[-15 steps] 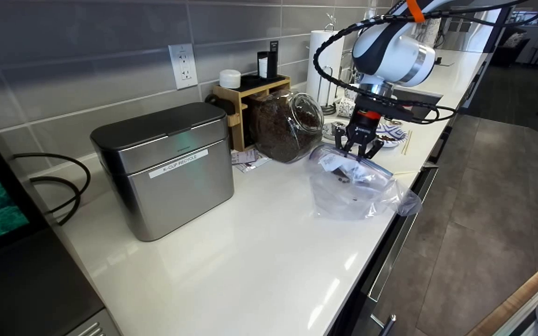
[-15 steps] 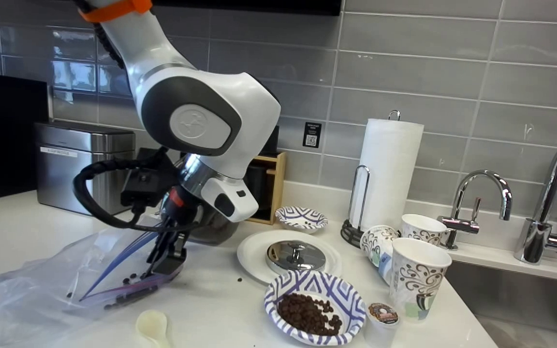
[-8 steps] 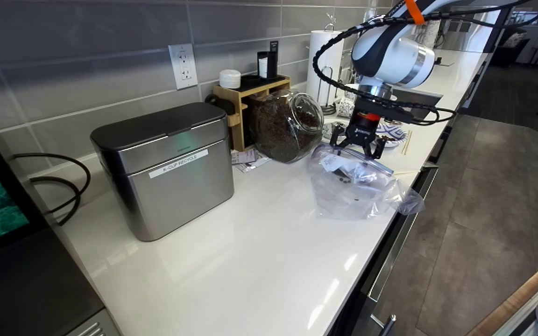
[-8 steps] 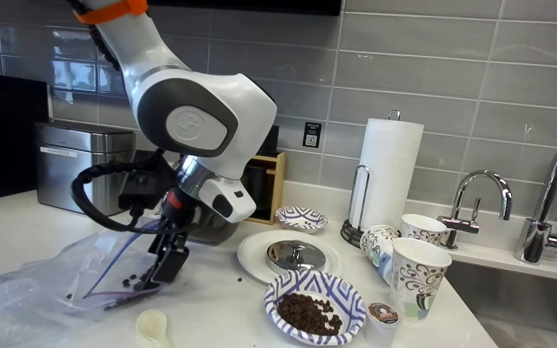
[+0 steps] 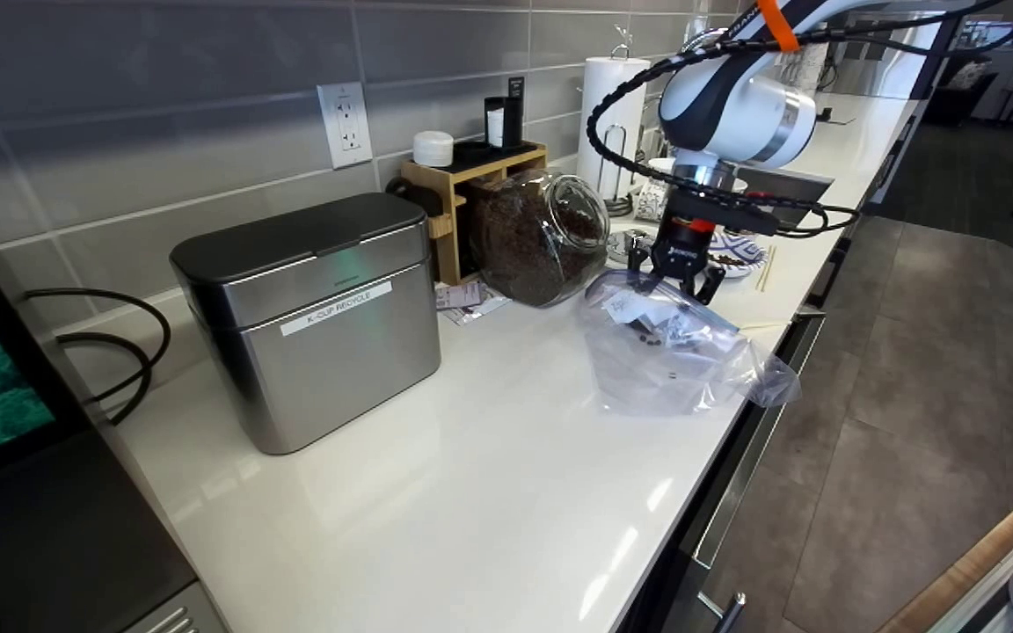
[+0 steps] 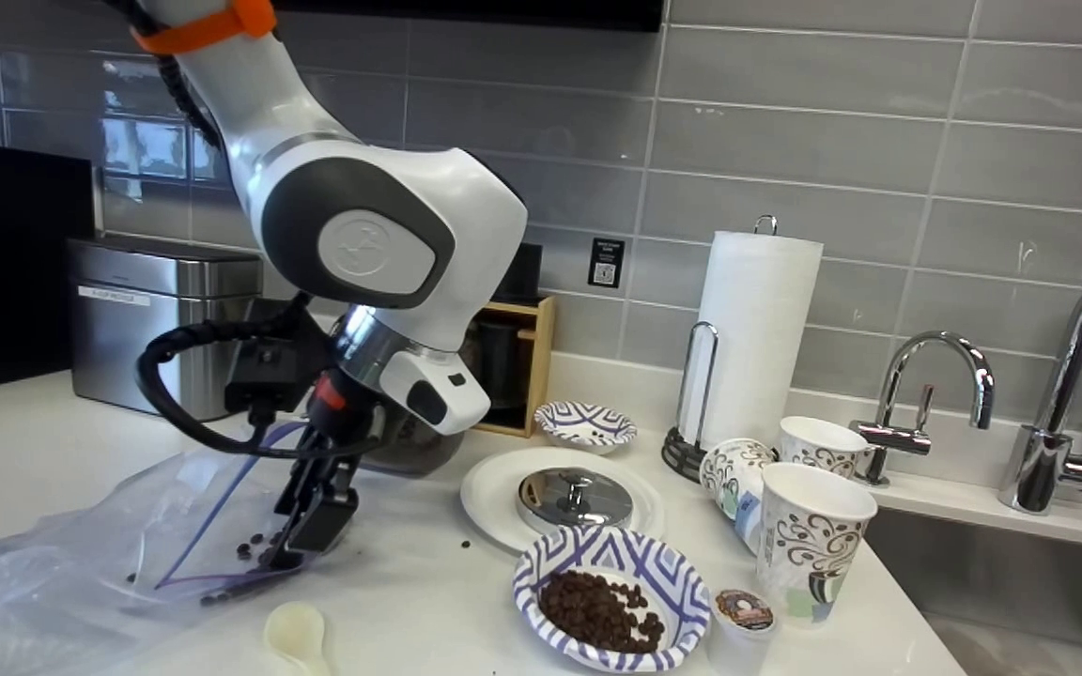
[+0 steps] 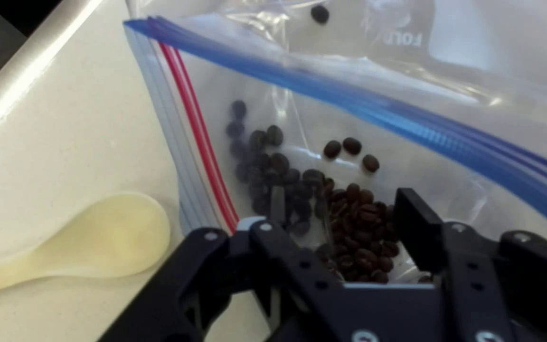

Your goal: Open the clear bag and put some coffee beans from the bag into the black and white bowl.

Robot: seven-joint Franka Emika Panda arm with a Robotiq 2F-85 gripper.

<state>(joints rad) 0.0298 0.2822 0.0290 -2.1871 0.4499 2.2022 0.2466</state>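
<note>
Jaws parted, presumably for oval brown coffee beans (image 7: 363,237), my black gripper (image 7: 342,206) stands at an open clear plastic bag (image 7: 349,102).

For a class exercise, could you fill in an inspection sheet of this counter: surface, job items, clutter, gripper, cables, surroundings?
Surface: white counter, glossy; a loose dark bit, probably a bean.
Clear bag: lying down, mouth parted; a corner seems to reach past the counter edge.
Coffee beans: inside the bag, mostly heaped.
Bowls: front patterned bowl holds beans; rear patterned bowl, a few dark bits.
Clutter: pale spoon; plate with metal lid; paper cups, one tilted; coffee pod.
Gripper: open at the bag's mouth; contact with the plastic unclear.
Cables: black cable looping beside the gripper; others near the tiled wall.
Surroundings: recycling bin, sink, paper towel roll.
</note>
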